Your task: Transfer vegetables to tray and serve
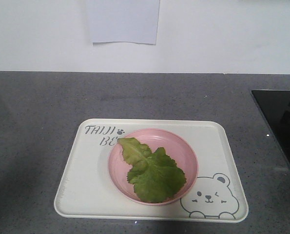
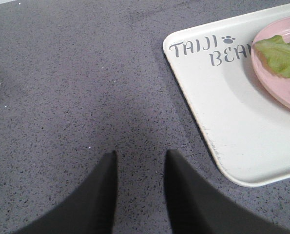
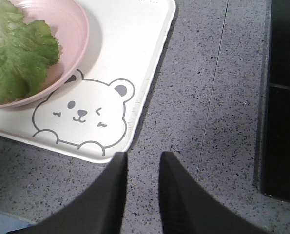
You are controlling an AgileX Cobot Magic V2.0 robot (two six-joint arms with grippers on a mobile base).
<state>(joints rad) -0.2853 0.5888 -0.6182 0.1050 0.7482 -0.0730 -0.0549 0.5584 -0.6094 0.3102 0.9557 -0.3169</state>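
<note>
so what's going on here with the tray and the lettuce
Nothing is being held right now. A lettuce leaf lies in a pink plate that sits on the cream tray on the grey counter. The left tool hovers open over bare counter beside the tray's lettered corner, and the right tool hovers open just off the corner with the bear drawing. Neither touches the tray.

Grey speckled countertop (image 1: 37, 126) – white wall (image 1: 222, 34) behind, paper sheet (image 1: 123, 20) attached.
</note>
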